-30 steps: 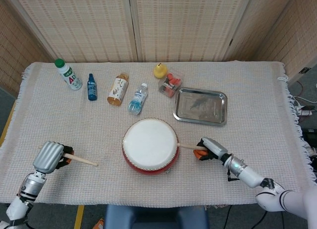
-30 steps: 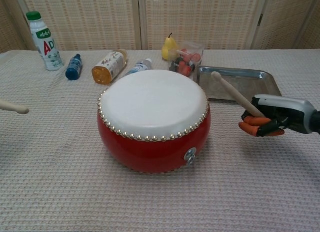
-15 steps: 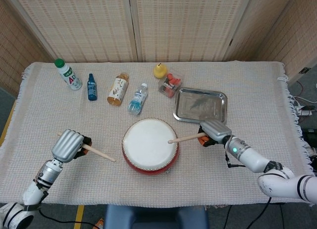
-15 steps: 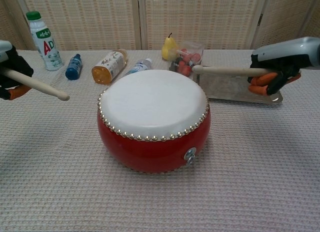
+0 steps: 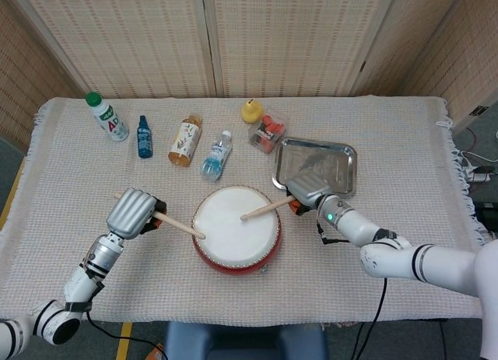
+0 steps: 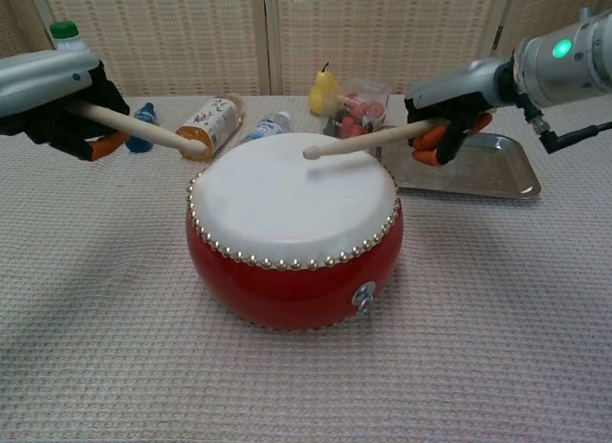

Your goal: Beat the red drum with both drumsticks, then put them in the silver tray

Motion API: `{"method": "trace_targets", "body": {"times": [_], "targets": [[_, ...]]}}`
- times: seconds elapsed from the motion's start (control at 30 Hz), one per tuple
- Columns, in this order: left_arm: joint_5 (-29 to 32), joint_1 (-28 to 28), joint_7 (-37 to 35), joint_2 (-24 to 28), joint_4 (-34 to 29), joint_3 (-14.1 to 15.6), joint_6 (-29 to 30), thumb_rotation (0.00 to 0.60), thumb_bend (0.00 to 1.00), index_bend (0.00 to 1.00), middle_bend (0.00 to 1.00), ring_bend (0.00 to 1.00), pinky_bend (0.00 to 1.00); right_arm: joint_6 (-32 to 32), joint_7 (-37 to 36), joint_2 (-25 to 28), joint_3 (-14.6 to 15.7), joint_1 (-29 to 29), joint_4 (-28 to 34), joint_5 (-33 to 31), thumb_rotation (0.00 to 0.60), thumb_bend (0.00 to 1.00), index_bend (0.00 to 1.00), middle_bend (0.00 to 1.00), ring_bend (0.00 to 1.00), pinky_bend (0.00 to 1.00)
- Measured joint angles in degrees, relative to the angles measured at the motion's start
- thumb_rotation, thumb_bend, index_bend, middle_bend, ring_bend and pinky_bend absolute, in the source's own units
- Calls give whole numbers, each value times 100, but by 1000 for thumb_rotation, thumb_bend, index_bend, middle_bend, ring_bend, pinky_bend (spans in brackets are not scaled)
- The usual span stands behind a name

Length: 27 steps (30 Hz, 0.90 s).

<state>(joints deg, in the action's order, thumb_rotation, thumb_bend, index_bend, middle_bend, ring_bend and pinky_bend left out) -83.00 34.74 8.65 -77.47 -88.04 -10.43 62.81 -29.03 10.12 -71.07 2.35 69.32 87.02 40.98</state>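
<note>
The red drum (image 5: pixel 235 228) (image 6: pixel 294 228) with a white skin stands at the table's front centre. My left hand (image 5: pixel 133 214) (image 6: pixel 57 94) grips a wooden drumstick (image 5: pixel 180 225) (image 6: pixel 143 129) whose tip hangs at the drum's left rim. A second drumstick (image 5: pixel 264 208) (image 6: pixel 359 142) is held by my right hand (image 5: pixel 307 190) (image 6: pixel 448 103), its tip just above the skin's right half. The silver tray (image 5: pixel 336 167) (image 6: pixel 502 166) lies behind and right of the drum, partly hidden by the right hand.
Along the back stand a white green-capped bottle (image 5: pixel 106 116), a small blue bottle (image 5: pixel 144 137), an orange bottle lying down (image 5: pixel 185 141), a clear water bottle (image 5: pixel 217 155), a yellow pear (image 5: pixel 250 110) and a clear box of red items (image 5: pixel 267 133).
Both hands have moved in toward the drum from the sides and risen. The stick tips now reach the drum's rim and skin.
</note>
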Motion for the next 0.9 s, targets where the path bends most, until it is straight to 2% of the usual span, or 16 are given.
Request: {"method": "trace_targets", "body": {"times": [0.1, 0.2, 0.4, 0.6, 0.7, 0.9], "targets": [[191, 106, 215, -98, 56, -61, -118, 600, 983, 997, 1000, 1000, 1000, -185, 452, -202, 235, 175, -118, -380, 600, 1000, 1000, 973, 1000, 1000], [355, 207, 448, -249, 174, -90, -223, 600, 983, 997, 1000, 1000, 1000, -478, 707, -283, 325, 278, -82, -660, 600, 1000, 1000, 973, 1000, 1000], [684, 375, 863, -736, 560, -90, -386, 600, 983, 997, 1000, 1000, 1000, -1001, 507, 37, 5, 147, 440, -432, 600, 1000, 1000, 973, 1000, 1000], [900, 537, 1263, -1111, 901, -12, -553, 600, 983, 997, 1000, 1000, 1000, -1114, 186, 430, -350, -128, 803, 8, 600, 1000, 1000, 973, 1000, 1000], [966, 554, 1350, -1092, 855, -48, -484, 600, 983, 996, 1000, 1000, 1000, -1002, 189, 410, -339, -169, 754, 43, 600, 1000, 1000, 973, 1000, 1000], [965, 486, 1070, -778, 426, -218, -215, 600, 983, 995, 1000, 1000, 1000, -723, 356, 179, -175, -159, 479, -45, 600, 1000, 1000, 973, 1000, 1000]]}}
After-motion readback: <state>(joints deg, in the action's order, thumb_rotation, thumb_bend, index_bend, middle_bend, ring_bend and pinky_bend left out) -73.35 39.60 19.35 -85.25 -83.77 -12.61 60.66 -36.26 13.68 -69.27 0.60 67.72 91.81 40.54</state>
